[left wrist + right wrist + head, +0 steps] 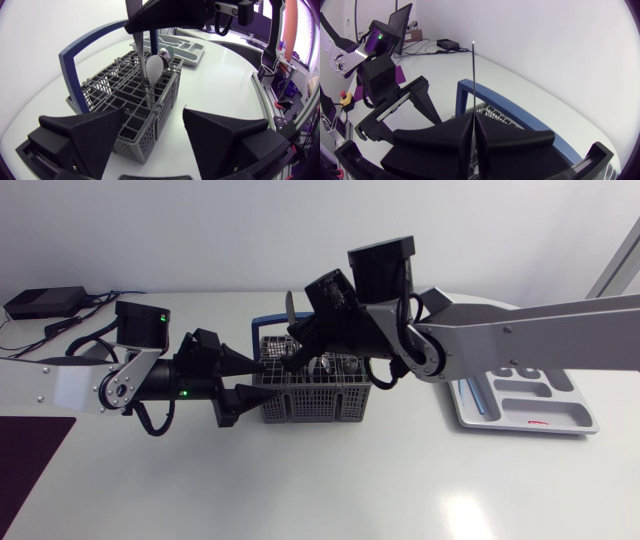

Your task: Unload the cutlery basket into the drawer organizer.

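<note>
One thin utensil pinched in right gripper, lower end hidden; left gripper agape at basket

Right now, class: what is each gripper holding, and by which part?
The right gripper is shut on a thin, knife-like cutlery piece, gripped about mid-length. The left gripper is open, holding nothing.

Tally by kind, quick pass.
Arms: 2, left arm and right arm. Grippers: 2, left gripper and right gripper. Cutlery basket: 1. Drawer organizer: 1. Cutlery seen: at least 4, three spoon-like pieces in the basket, and a flat utensil pinched by the right gripper. Can't tell if the basket hides more.
</note>
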`<state>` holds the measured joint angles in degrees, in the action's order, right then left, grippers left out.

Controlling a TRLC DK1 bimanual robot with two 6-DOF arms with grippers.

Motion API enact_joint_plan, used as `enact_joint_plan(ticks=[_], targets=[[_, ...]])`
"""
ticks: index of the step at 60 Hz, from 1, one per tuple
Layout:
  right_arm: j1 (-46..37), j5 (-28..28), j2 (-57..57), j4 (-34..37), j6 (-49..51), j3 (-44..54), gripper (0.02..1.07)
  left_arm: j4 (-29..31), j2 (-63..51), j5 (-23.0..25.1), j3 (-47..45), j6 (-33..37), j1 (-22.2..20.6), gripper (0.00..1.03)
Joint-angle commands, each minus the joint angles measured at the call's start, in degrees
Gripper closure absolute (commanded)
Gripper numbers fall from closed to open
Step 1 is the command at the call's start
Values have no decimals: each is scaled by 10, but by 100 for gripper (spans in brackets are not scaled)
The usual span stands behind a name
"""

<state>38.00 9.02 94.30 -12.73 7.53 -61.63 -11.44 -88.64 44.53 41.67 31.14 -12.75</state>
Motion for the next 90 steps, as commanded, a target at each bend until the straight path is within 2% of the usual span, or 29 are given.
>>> enact_joint_plan(ticks=[1, 19, 42, 50, 60, 75, 90], targets=[[6, -15, -26, -19, -20, 17, 98, -11, -12, 4, 3, -20, -10, 17], [6, -35, -69, -16, -28, 19, 98, -13, -10, -12, 7, -48, -25, 17], [19, -47, -103, 12, -30, 5, 98, 3, -15, -110, 18, -60, -64, 17], [26, -63, -108, 10, -30, 14, 98, 1, -17, -120, 20, -61, -68, 17], [47, -100, -106, 6, -26, 20, 98, -1, -23, -125, 27, -66, -69, 17], [103, -204, -102, -20, -8, 41, 98, -5, -42, -135, 37, -72, -75, 17], [125, -263, -105, -31, -8, 38, 98, -6, -50, -147, 44, -74, -78, 17]])
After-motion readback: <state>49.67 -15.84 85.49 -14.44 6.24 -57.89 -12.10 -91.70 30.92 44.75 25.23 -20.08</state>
